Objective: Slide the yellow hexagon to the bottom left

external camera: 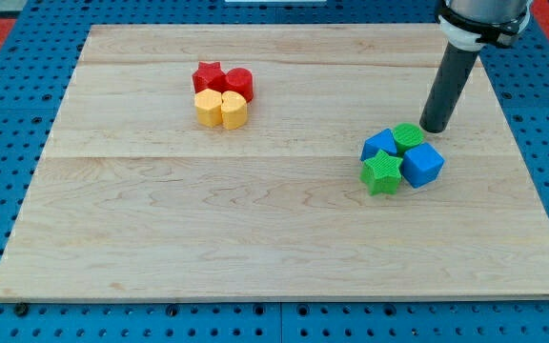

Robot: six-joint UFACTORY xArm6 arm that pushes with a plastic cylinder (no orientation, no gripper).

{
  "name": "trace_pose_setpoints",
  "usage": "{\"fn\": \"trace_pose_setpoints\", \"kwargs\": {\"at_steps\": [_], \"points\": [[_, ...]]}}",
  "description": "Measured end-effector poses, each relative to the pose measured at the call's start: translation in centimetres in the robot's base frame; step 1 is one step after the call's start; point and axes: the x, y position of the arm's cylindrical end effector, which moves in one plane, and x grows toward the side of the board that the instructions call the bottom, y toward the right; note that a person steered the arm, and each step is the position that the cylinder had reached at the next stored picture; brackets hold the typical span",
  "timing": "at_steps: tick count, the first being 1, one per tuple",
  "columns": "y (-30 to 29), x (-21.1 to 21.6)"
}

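Rod and mount enter at the camera view's top right corner, the dark rod coming down nearly upright, leaning slightly toward the view's left, to end at my tip (434, 129) on the wooden board (274, 248). That tip sits just beside the green round block (409, 134), on its right side, at the upper edge of a tight cluster that also holds a blue block (379, 145) of unclear shape, a green star (381, 173) and a blue cube (422, 164); whether the tip actually touches the green round block cannot be told. Well apart, toward the view's upper left of centre, stands a second cluster: the yellow hexagon (233, 110) at its lower left, pressed against a yellow heart (208, 108) to its right, with a red star (209, 76) and a red round block (239, 82) just above them. The hexagon lies flat, its top face up; no long axis or facing can be made out. No opening or closing applies to the rod, which has no jaws, holds nothing and stands far from the hexagon. A blue pegboard (8, 95) frames the board on all sides.
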Motion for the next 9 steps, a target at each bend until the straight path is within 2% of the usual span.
{"fn": "trace_pose_setpoints", "kwargs": {"at_steps": [1, 2, 3, 4, 8, 9], "points": [[0.0, 0.0], [-0.8, -2.1], [-9.0, -2.6], [-14.2, -2.6], [-17.2, -4.3], [-20.2, -4.3]]}}
